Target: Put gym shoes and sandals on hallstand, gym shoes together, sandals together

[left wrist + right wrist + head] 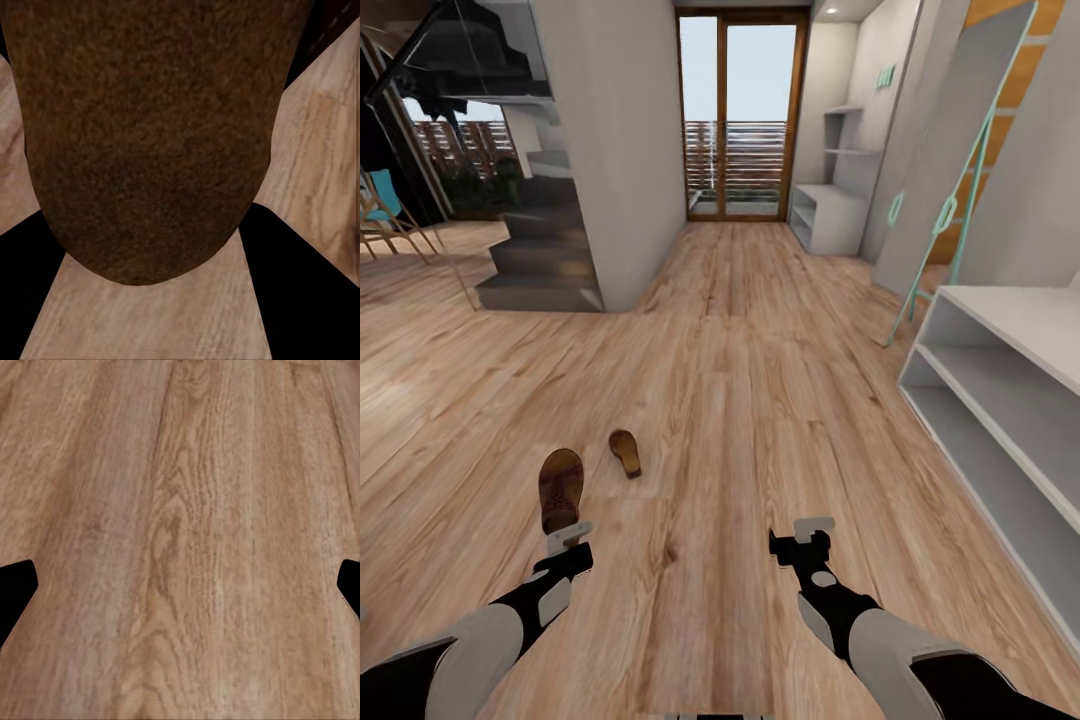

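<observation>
Here the left end effector (567, 540) sits just behind one brown sandal (560, 489), whose near end meets its pale fingertips in the head view. In the left wrist view that held sandal (146, 135) spreads broad and dark between the two black fingers (300, 292), its rounded end close to the camera, with wood planks beneath; the fingers are spread about it and seem to have hold of it, though I cannot tell whether it is lifted off the corridor floor (740, 400). The second sandal (625, 452) lies on the floor just beyond and to the right of the first, apart from it. The right end effector (807, 533) hangs over bare planks, well apart from both sandals; in the right wrist view its fingertips (15, 589) stand wide at either edge with nothing between them but floor (180, 540). The hallstand (1000, 400) stands at the right, its white shelves open toward the corridor. A staircase (540, 250) rises at the far left, and a glass door (743, 115) closes the corridor's far end.
</observation>
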{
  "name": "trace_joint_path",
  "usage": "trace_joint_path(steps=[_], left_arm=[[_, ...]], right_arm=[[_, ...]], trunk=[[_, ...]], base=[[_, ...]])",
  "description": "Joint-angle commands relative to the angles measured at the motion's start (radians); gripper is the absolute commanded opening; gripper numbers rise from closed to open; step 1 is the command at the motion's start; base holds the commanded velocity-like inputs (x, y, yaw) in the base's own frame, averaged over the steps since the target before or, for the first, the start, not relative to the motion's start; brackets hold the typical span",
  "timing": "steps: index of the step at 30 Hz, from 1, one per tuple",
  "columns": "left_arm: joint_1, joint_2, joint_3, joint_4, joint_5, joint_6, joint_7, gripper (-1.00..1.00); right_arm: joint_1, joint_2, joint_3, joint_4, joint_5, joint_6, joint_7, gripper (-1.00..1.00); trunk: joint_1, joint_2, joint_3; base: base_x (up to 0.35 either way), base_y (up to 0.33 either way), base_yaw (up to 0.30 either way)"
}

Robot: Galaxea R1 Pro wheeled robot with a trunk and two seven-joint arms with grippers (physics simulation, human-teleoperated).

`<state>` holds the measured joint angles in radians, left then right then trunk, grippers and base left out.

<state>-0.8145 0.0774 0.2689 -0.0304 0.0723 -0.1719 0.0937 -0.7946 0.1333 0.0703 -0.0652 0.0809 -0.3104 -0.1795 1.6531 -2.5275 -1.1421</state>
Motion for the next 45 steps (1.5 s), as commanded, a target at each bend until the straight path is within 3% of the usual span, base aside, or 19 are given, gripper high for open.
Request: trace_joint_path(steps=[1,31,45], left_arm=[[0.0,0.0,0.0,0.0,-0.001,0.0,-0.001,-1.0],[0.0,-0.001,0.0,0.0,0.0,0.0,0.0,-1.0],[0.0,-0.002,0.0,0.0,0.0,-0.001,0.0,-1.0]], right_arm=[[0.0,0.0,0.0,0.0,0.0,0.0,0.0,1.0],[0.0,0.0,0.001,0.002,0.002,0.024,0.0,1.0],[0.0,0.0,0.001,0.002,0.002,0.024,0.0,1.0]], trunk=[[0.0,0.0,0.0],[0.0,0.0,0.002],[0.0,0.0,0.018]], base=[[0.348,0.0,0.0],[0.347,0.0,0.009],[0.07,0.0,0.216]])
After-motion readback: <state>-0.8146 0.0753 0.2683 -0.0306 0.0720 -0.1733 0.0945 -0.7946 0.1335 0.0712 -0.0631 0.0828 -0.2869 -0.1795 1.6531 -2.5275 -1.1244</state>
